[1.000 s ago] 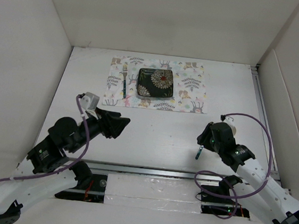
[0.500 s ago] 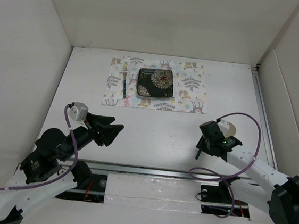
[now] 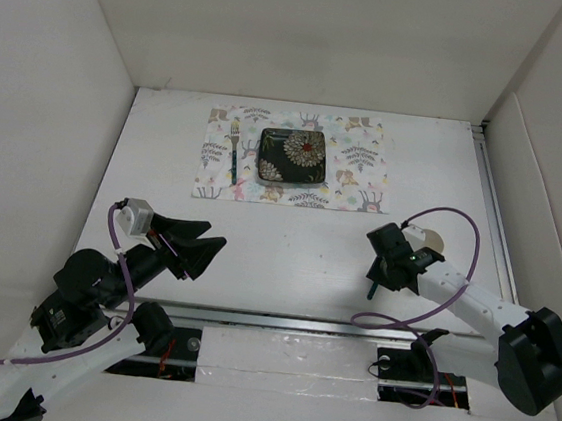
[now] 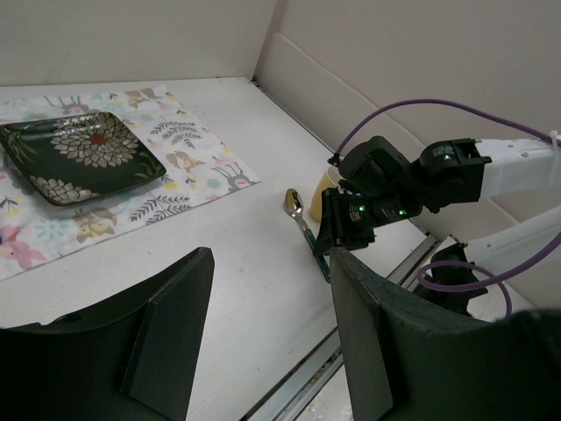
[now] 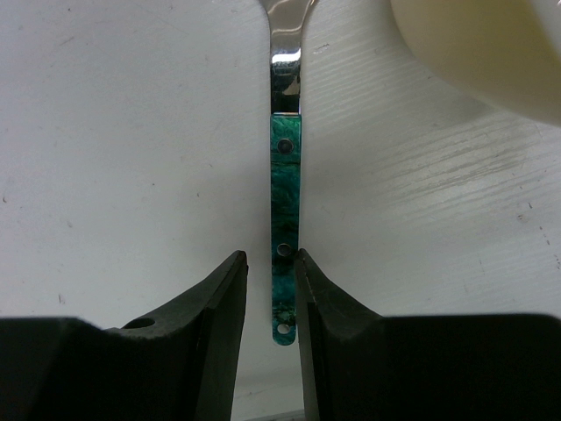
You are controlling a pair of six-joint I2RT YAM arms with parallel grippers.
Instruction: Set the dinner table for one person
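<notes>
Since the prior frame, the right arm has dropped low over the spoon and the left arm has drawn back toward its base.

Step in hand: picking up the spoon. It lies on the white surface near the right edge, just off the near right corner of the placemat (plate and fork already on it).

Right fingers straddle the end of the green handle, narrowly parted. One pad looks to be touching and a slit shows at the other, so not clamped.

Left fingers are spread wide and empty.

Next, by my judgement: pinch, lift level, and carry to the mat right of the plate.
</notes>
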